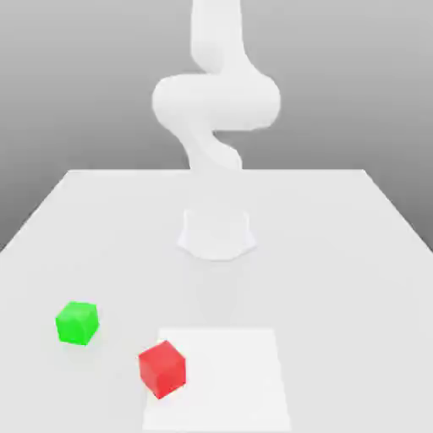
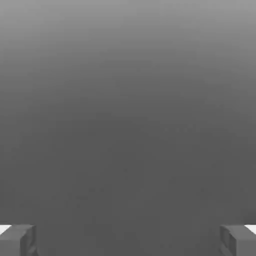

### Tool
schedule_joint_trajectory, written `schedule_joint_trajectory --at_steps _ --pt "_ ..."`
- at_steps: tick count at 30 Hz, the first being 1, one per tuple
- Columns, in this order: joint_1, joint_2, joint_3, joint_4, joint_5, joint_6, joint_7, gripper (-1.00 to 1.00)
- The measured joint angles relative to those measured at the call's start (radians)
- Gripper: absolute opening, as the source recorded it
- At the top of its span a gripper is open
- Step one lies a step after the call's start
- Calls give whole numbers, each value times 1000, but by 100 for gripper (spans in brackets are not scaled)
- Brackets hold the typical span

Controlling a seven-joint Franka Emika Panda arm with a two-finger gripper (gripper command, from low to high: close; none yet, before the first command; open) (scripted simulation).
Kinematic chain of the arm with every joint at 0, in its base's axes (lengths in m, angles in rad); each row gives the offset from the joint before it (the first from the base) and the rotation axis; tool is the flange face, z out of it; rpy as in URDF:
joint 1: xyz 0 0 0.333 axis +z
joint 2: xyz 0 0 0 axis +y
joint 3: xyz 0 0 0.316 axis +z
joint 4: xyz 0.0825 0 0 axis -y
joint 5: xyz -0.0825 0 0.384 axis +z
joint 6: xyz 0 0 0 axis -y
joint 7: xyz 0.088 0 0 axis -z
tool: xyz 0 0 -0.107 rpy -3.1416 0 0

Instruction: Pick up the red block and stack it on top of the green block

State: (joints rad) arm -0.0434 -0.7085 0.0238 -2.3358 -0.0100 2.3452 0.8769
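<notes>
In the exterior view the red block sits on the pale surface toward the near edge, turned a little so one corner faces the camera, with the green block near it on the exterior view's left, the two apart and both untouched; the white arm rises well behind them. In the hand view the end effector is spread wide, one finger at each side, with nothing between them. The step in hand looks like the approach: come down over the red block, rotate the wrist to match its flat faces, and close only once centred.
</notes>
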Motion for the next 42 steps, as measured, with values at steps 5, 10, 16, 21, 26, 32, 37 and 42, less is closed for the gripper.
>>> schedule_joint_trajectory --at_steps 5,10,16,21,26,32,37,42 --pt "-81 188 40 -73 -25 93 161 0" --pt "-148 370 65 -144 -51 183 319 0" --pt "-200 588 66 -229 -65 290 495 0" --pt "-229 765 55 -301 -25 382 605 0" --pt "-217 944 37 -294 -39 522 646 0" --pt "-205 1006 23 -286 -50 575 654 -100" --pt "-213 952 33 -294 -38 529 646 -100" --pt "-240 801 34 -323 -3 407 654 -100"
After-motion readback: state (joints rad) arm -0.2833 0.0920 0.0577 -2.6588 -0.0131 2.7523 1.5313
